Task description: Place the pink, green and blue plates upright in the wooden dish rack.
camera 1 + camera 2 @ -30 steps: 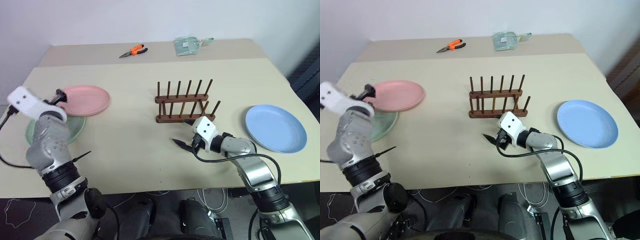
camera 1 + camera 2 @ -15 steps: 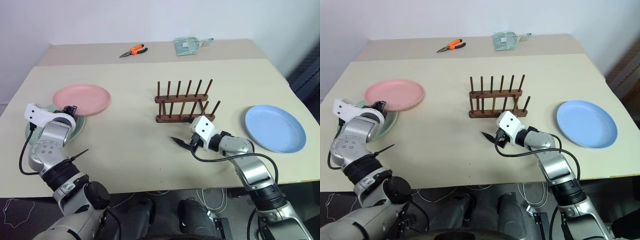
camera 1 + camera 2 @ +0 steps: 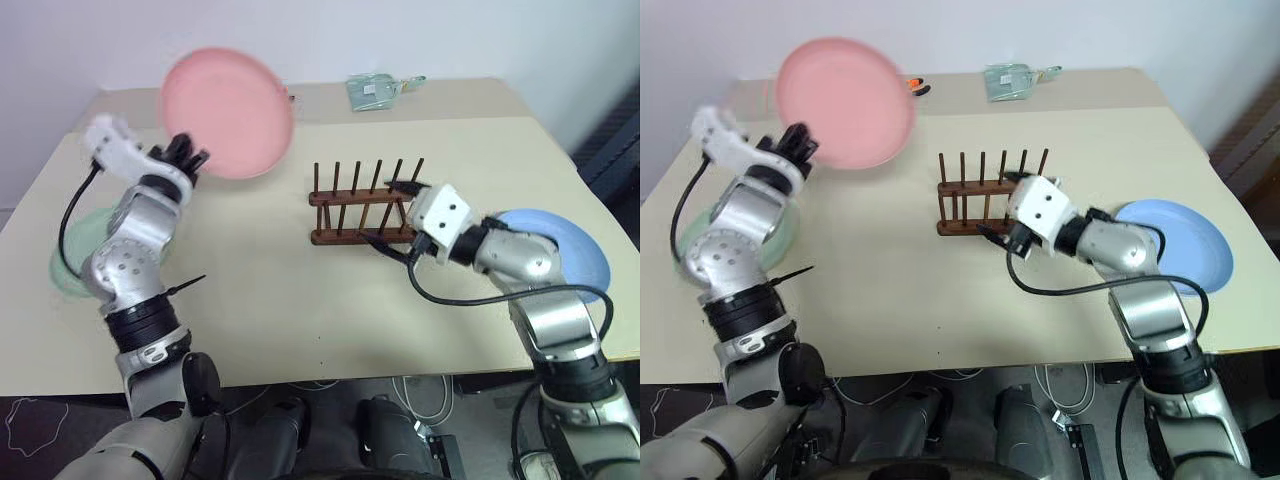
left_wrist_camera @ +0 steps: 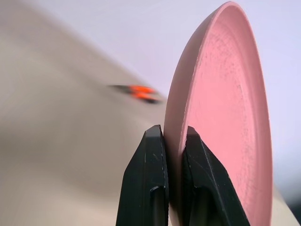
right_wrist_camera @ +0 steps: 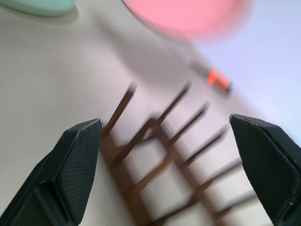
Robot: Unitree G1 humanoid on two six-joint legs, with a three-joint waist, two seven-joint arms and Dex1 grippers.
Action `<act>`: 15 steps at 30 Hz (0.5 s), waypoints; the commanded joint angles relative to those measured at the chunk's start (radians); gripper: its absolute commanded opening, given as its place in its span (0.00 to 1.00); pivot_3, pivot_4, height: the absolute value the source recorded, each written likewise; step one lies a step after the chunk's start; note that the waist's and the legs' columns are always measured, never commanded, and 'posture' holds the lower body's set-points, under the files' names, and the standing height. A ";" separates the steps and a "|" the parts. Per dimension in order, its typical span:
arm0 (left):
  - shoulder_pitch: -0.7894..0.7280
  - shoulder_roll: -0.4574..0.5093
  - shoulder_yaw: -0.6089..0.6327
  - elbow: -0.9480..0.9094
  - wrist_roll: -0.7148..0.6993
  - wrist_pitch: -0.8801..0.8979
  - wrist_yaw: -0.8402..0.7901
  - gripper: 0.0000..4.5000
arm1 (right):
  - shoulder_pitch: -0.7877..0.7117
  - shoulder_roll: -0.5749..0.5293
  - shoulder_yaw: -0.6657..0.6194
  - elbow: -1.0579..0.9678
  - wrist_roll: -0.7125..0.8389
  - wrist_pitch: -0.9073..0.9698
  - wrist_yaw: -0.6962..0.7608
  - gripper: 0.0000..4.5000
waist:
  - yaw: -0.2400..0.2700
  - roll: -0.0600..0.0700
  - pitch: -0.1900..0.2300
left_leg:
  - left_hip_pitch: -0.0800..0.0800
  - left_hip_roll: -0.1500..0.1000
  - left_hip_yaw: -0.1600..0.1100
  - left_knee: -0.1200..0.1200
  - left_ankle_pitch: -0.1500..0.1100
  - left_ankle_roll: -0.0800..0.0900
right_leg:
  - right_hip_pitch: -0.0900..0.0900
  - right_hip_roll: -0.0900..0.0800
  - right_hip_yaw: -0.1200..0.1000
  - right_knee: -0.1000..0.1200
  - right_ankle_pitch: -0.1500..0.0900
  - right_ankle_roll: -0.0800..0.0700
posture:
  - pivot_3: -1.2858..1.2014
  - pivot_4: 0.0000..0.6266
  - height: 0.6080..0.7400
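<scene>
A: Left gripper [image 4: 175, 186]?
B: Clamped on pink plate [image 3: 228, 112] rim, plate in the air, up on edge, over the table [image 3: 250, 270].
A: Right gripper [image 5: 171, 162]?
B: Jaws wide, empty, just beside the wooden dish rack [image 3: 362, 205].
A: Others?
B: Green plate [image 3: 788, 226] flat behind left arm; blue plate [image 3: 1195, 240] flat at right, partly behind right arm.
</scene>
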 commanded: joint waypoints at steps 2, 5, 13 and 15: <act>-0.096 -0.066 -0.151 -0.038 0.041 -0.023 -0.016 0.00 | -0.195 -0.001 0.114 0.216 -0.257 -0.199 -0.106 0.99 | 0.000 0.000 0.000 | 0.000 0.000 0.001 0.000 0.000 0.000 | 0.000 0.000 0.000 0.000 0.000 0.000 | 0.52 0.24 1.00; -0.109 -0.108 -0.156 -0.037 0.029 -0.027 -0.004 0.00 | -0.257 0.001 0.154 0.345 -0.340 -0.292 -0.150 0.99 | -0.002 0.000 0.000 | 0.000 0.000 0.000 -0.001 0.000 0.000 | 0.000 0.000 0.000 -0.001 0.000 0.000 | 0.52 0.24 1.00; -0.073 -0.155 -0.148 -0.066 -0.019 0.003 0.007 0.18 | -0.293 0.001 0.159 0.476 -0.507 -0.367 -0.286 0.33 | -0.002 0.000 0.000 | 0.000 0.000 0.001 -0.002 0.001 -0.001 | -0.002 0.000 0.001 0.000 0.000 0.000 | 0.52 0.24 1.00; -0.063 -0.169 -0.135 -0.070 -0.047 0.015 0.020 0.37 | -0.285 0.004 0.150 0.468 -0.524 -0.372 -0.315 0.09 | 0.000 0.000 0.000 | -0.001 0.000 0.001 -0.001 0.001 -0.001 | -0.002 0.000 0.001 0.000 0.000 0.000 | 0.52 0.24 1.00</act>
